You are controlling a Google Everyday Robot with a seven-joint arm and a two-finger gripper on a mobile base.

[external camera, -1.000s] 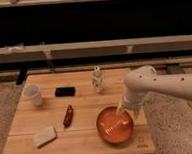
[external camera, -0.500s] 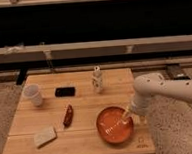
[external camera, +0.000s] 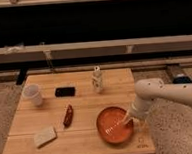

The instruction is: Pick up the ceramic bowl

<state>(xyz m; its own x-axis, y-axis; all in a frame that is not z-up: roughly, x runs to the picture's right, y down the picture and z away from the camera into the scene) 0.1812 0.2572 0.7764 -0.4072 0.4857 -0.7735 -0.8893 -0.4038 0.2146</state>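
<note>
The ceramic bowl [external camera: 111, 128] is sitting upright on the desk [external camera: 85, 145], near the front corner on the arm's side, and it is not yet lifted. Being round, it is offering you no long axis, so any stretch of rim is serving equally. The gripper [external camera: 129, 119] is reaching down from the bent white arm [external camera: 156, 92] right at the bowl's rim on the side nearest that arm, with the bowl's hollow lying just beyond it toward the middle of the desk. The gripper is part open, not closed on the rim. You are working with 1 arm, so I judge the rim pinch decides the lift. A dark red oblong item [external camera: 68, 115] is lying well apart from the bowl.
</note>
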